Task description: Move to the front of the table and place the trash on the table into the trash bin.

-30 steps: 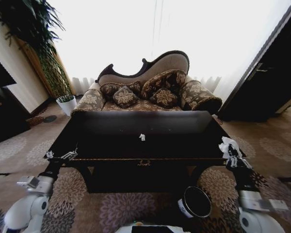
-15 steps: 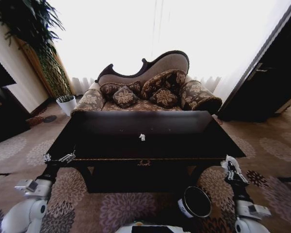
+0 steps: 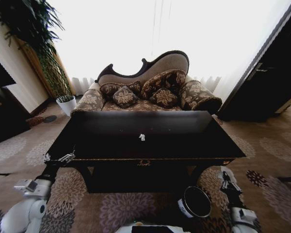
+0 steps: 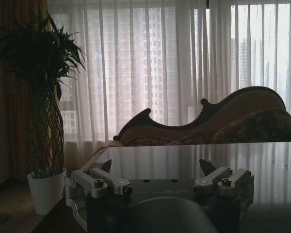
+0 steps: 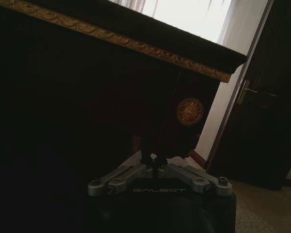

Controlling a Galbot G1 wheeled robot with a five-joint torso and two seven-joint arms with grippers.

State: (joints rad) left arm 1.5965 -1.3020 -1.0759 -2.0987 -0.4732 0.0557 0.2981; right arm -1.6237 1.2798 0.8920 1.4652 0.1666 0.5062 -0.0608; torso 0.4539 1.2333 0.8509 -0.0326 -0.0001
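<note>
The glossy black table (image 3: 111, 145) stands right in front of me, with one tiny white bit of trash (image 3: 142, 137) at its middle. My right gripper (image 3: 226, 175) hangs below the table's right front corner, shut on a crumpled white paper wad (image 3: 225, 170), a little right of and above the trash bin (image 3: 195, 201). In the right wrist view the right gripper (image 5: 153, 159) has its fingers pressed together under the table's gold-trimmed edge (image 5: 111, 37). My left gripper (image 3: 62, 158) (image 4: 155, 167) is open and empty at the table's left front corner.
A patterned sofa (image 3: 150, 94) with cushions stands behind the table. At the back left are a white plant pot (image 3: 67, 104) and a tall plant. A dark door (image 3: 269, 73) stands on the right. Flowered carpet (image 3: 121, 208) lies around the bin.
My right gripper has dropped with the white paper wad from the table's right front corner to below its edge, closer to the bin. The left arm has barely shifted.
</note>
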